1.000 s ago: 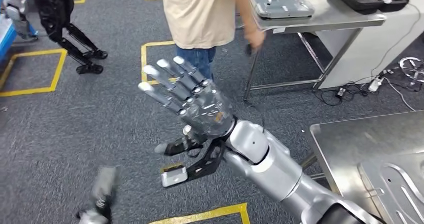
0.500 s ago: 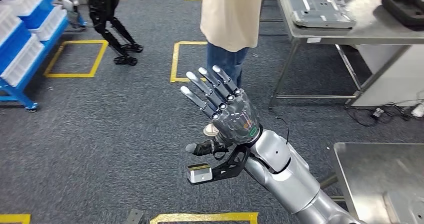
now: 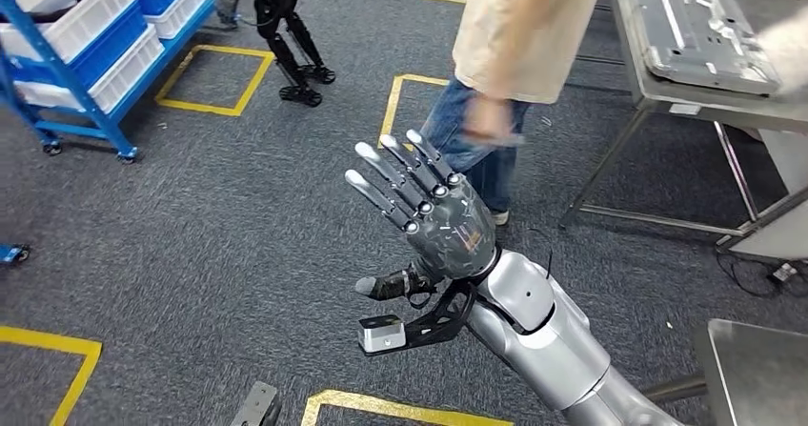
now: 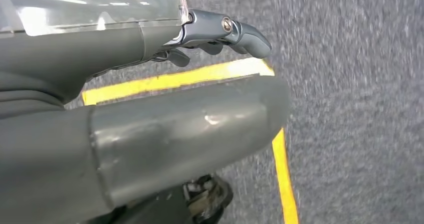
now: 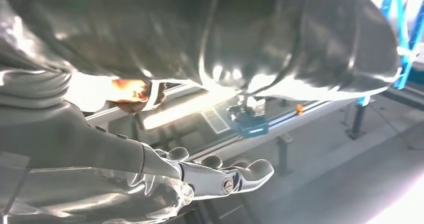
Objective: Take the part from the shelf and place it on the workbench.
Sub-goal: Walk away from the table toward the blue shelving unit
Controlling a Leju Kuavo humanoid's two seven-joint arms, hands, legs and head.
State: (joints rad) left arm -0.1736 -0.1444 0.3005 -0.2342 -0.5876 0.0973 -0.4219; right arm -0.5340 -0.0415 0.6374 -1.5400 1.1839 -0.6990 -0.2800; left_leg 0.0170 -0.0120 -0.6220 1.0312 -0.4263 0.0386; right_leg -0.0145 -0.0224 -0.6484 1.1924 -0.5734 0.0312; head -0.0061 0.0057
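one right robot hand is sitting open over the floor, fingers apart, holding nothing; one part is lying flat on the table, pointing away.

the left robot hand is open over the floor, holding nothing.

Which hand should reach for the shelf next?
Probably the right hand: it is raised, empty, fingers spread, ahead of the body. The left hand hangs over the floor. The blue shelf stands far off.

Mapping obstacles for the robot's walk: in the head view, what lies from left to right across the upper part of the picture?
Blue shelf with white bins → dark legged robot → person in a beige shirt → metal table carrying a grey part.
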